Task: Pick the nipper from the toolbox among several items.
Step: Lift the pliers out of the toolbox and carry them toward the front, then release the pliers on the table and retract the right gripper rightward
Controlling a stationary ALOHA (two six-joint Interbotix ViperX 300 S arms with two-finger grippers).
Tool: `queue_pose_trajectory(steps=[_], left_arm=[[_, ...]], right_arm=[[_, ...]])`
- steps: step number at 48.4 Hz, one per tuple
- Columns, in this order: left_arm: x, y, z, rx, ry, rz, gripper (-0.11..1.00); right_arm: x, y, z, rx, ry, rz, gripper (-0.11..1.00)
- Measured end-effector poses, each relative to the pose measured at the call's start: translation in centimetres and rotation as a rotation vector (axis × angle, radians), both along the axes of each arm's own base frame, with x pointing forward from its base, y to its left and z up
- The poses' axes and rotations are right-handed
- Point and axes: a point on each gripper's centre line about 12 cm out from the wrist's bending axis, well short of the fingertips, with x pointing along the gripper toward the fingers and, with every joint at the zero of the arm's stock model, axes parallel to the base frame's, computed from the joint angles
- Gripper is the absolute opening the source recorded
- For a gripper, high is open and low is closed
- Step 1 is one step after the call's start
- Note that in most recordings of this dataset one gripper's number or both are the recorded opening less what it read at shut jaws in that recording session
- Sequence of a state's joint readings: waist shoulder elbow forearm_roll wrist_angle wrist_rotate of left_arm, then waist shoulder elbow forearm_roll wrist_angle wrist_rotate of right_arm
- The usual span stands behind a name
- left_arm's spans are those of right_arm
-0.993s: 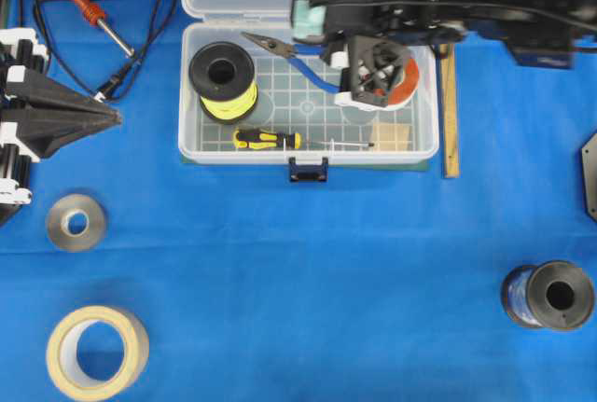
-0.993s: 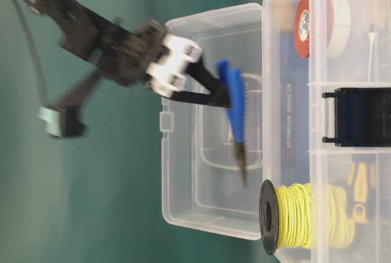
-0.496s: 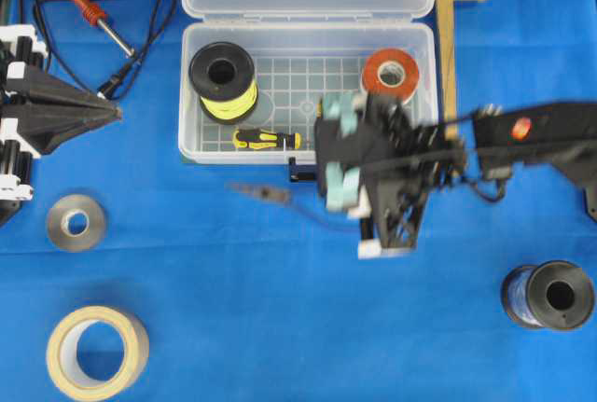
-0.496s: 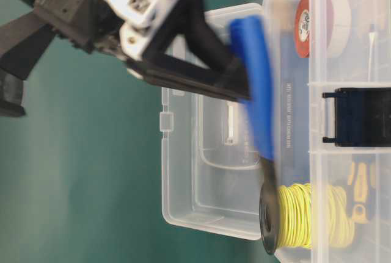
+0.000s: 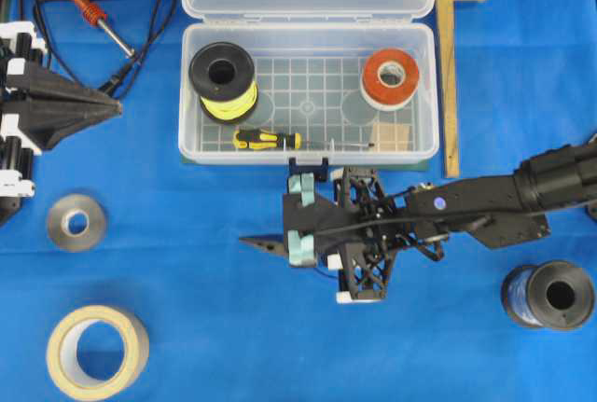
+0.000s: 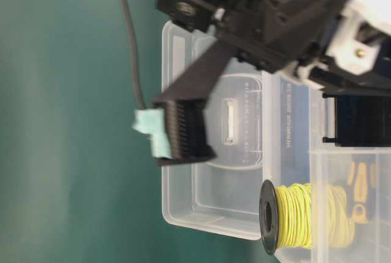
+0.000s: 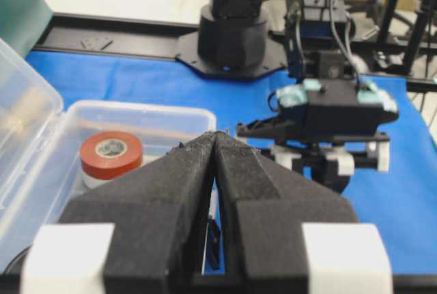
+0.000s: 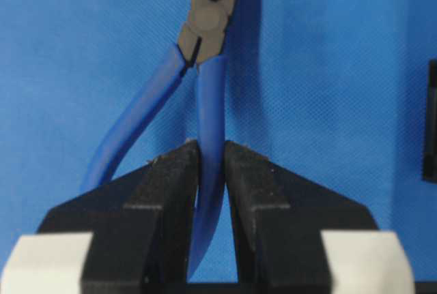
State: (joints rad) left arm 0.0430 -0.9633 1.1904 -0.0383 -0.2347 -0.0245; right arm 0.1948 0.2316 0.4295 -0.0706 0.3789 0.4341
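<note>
Currently the right pincer (image 8: 212, 164) is clamped on one blue handle of the nipper (image 8: 205, 69); the second handle splays free to the left in the right wrist view, and the dark jaws point away from the pincer. Gripping a single handle probably keeps the hold narrow and leaves the tool's tip exposed. In the overhead view the nipper tip (image 5: 261, 244) projects at centre frame, below the toolbox (image 5: 424, 145) and outside its rim, over the blue surface (image 5: 233, 327). Whether the tool touches the surface cannot be determined.

The left pincer (image 7: 216, 145) is closed on nothing at the left edge of the overhead frame, well apart from the work area.

Remaining in the toolbox: the wire spool (image 5: 222, 77) at upper left, the screwdriver (image 5: 266, 139) along the front wall, the tape roll (image 5: 390, 78) at upper right, and the wooden block (image 5: 392, 135) below it.

Outside the toolbox: a soldering iron (image 5: 84, 6), a grey tape ring (image 5: 76, 222), a masking tape roll (image 5: 96, 352), a dark spool (image 5: 548, 296) and a wooden mallet (image 5: 451, 94). None lies just beside the nipper; the judged set-down area is unobstructed.
</note>
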Motion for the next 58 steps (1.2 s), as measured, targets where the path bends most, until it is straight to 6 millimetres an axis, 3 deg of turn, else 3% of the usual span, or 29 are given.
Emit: queue_pose_trajectory(steps=[9,18,22,30,38,48,58], left_arm=[[0.0,0.0,0.0,0.002,-0.001,0.000,0.00],[0.0,0.0,0.0,0.000,0.000,0.002,0.00],[0.0,0.0,0.0,0.001,0.002,0.001,0.00],[0.0,0.0,-0.1,0.000,0.008,0.001,0.00],[0.0,0.0,-0.1,0.001,0.012,0.001,0.00],[0.0,0.0,-0.2,-0.001,0.017,0.001,0.00],[0.0,0.0,-0.2,-0.001,0.017,0.001,0.00]], right_arm=[[0.0,-0.1,-1.0,0.000,0.023,-0.009,0.16],[0.0,-0.5,-1.2,-0.002,0.032,-0.019,0.70],[-0.2,-0.8,-0.5,-0.011,0.040,-0.021,0.85],[-1.3,-1.9,5.3,-0.026,-0.037,-0.027,0.80],[-4.7,-3.5,11.3,-0.080,-0.167,-0.015,0.81],[-9.4,-6.3,13.3,-0.091,-0.290,-0.065,0.81],[-15.0,-7.1,14.3,-0.065,-0.490,-0.064,0.81]])
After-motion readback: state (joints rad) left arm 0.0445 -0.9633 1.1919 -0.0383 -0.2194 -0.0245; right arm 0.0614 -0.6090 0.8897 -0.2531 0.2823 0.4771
